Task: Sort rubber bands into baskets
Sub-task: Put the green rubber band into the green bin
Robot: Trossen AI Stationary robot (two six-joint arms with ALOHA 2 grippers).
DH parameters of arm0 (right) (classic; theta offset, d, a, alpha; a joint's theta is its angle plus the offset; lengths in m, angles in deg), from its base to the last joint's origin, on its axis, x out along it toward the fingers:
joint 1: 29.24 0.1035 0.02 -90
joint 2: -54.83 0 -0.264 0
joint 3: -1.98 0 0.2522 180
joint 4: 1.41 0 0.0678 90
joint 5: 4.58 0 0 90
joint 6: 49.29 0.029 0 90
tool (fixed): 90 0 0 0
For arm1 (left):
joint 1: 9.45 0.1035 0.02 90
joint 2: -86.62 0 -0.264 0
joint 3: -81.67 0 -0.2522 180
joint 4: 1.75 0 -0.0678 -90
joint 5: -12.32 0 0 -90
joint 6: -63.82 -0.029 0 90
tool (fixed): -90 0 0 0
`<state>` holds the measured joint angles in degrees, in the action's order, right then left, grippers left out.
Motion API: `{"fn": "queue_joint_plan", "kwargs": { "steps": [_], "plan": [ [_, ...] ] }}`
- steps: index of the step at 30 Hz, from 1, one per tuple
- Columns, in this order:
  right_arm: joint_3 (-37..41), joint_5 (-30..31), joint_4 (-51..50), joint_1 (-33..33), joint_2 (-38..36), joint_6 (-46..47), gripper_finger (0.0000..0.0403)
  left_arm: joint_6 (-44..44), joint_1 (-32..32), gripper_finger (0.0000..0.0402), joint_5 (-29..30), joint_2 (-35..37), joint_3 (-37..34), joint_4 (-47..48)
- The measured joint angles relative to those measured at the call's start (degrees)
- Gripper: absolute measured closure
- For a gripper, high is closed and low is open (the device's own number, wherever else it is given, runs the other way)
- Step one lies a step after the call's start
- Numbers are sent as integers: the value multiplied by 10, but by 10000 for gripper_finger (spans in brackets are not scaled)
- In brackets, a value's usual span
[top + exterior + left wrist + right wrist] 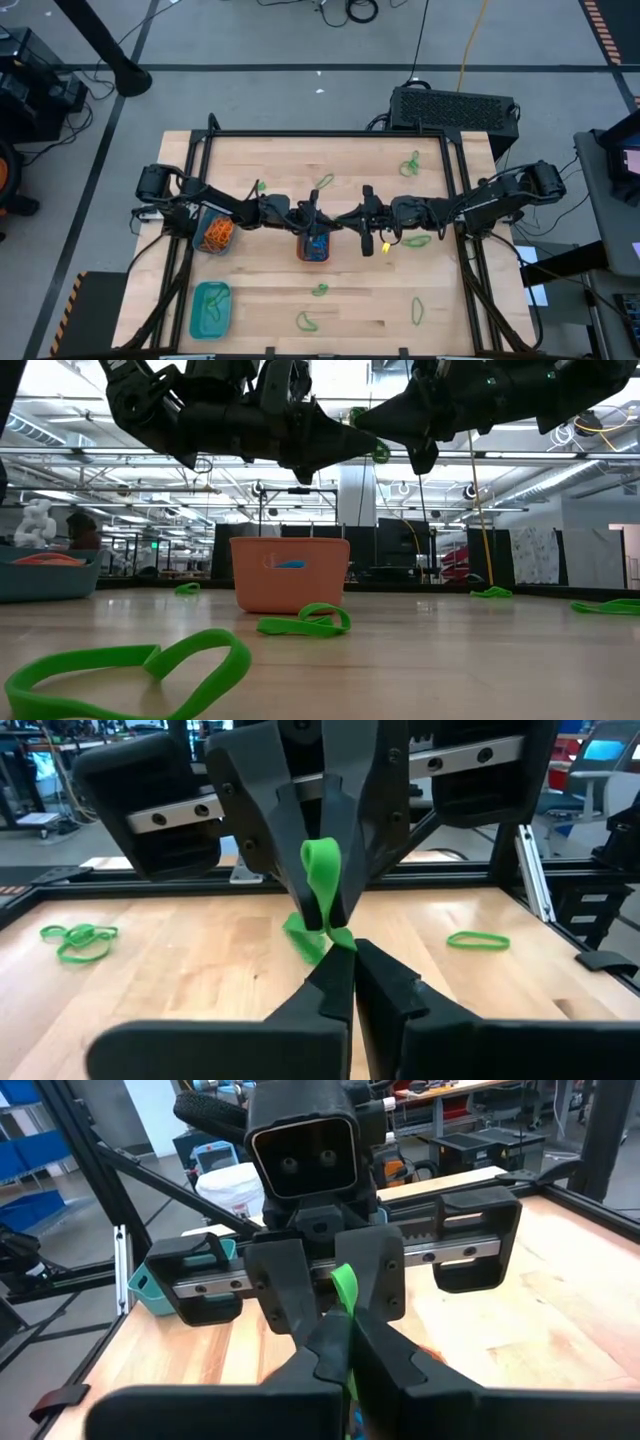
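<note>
A green rubber band (322,880) hangs pinched in mid-air above the orange basket (316,246) holding blue bands at the table's middle, while other green bands (416,164) lie scattered on the wood, an orange-filled round basket (214,234) and a teal rectangular basket (210,308) sit leftward.

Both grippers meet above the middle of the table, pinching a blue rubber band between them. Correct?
Not quite: the rubber band is green, not blue, as the left wrist view shows. The left gripper and right gripper do meet there, both shut on it.
</note>
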<state>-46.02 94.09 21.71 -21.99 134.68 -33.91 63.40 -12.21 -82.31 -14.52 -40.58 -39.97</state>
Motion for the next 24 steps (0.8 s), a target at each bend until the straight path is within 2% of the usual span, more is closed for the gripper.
{"fn": "queue_joint_plan", "kwargs": {
  "steps": [3, 7, 11, 15, 18, 24],
  "plan": [
    [0, 0, -2, 0, 0, -8, 376, 0, 0, 392, 0, 0, 0, 0],
    [0, 0, -14, 0, 0, -15, 329, 0, 0, 398, 4, 0, 0, 7],
    [0, -5, -46, 0, -10, -27, 276, 0, -1, 398, 5, 34, 0, 82],
    [0, -45, -72, 0, -31, -28, 237, 17, -20, 399, 7, 102, 1, 229],
    [0, -72, -92, 1, -42, -30, 217, 49, -43, 399, 6, 169, 10, 376],
    [0, -105, -145, 8, -42, -28, 199, 205, -115, 400, 2, 274, 42, 676]
  ]
}}
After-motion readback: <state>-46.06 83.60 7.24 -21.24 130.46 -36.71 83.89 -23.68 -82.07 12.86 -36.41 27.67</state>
